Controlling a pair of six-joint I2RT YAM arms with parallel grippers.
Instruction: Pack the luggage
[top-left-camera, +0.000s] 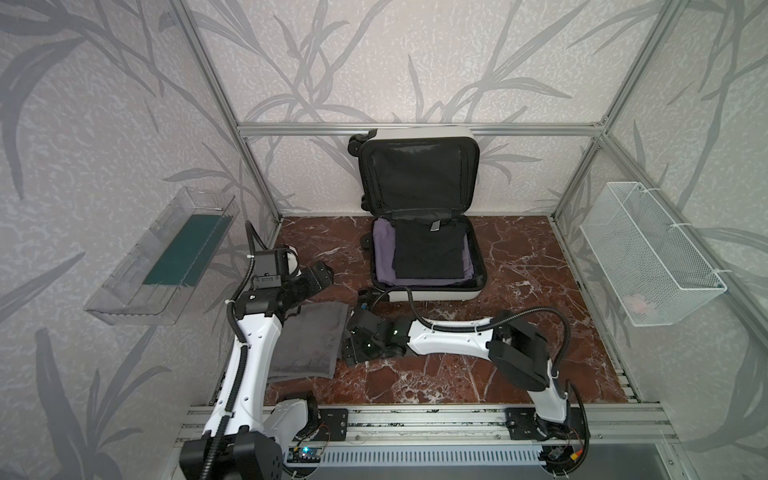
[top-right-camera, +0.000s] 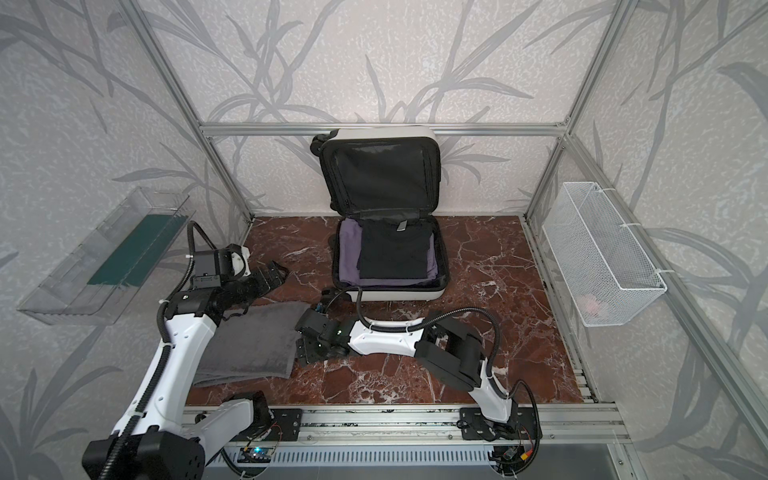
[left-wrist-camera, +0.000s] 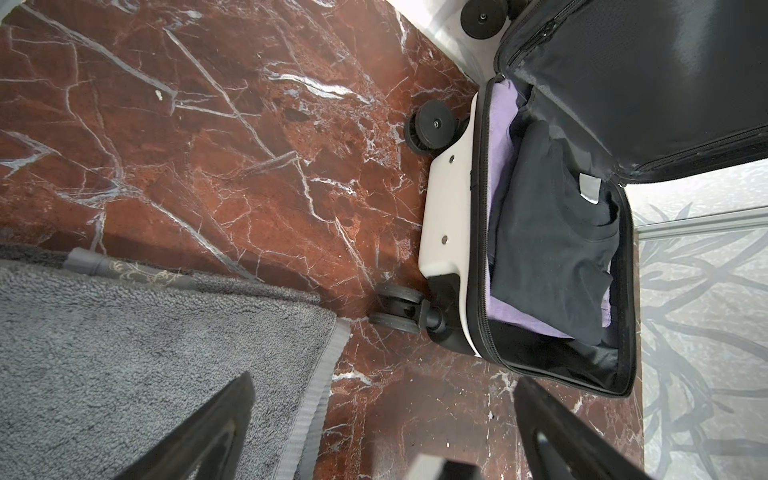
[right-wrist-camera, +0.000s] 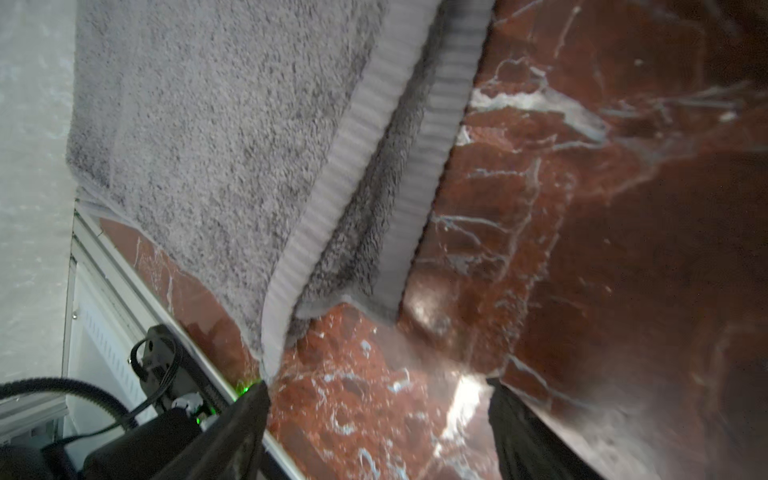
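Left gripper and right gripper both have jaws spread wide, empty, beside the gray towel, with the luggage sitting open.

Right wrist view blurred, grey towel running off frame. Left wrist view clips the luggage lid. Left arm hides some towel in both top views. Pink blob in wire basket: unreadable.

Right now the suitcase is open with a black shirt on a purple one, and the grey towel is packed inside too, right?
Not the towel: both top views show the grey towel lying on the table, outside the luggage. The luggage is open, with the black garment on the purple garment.
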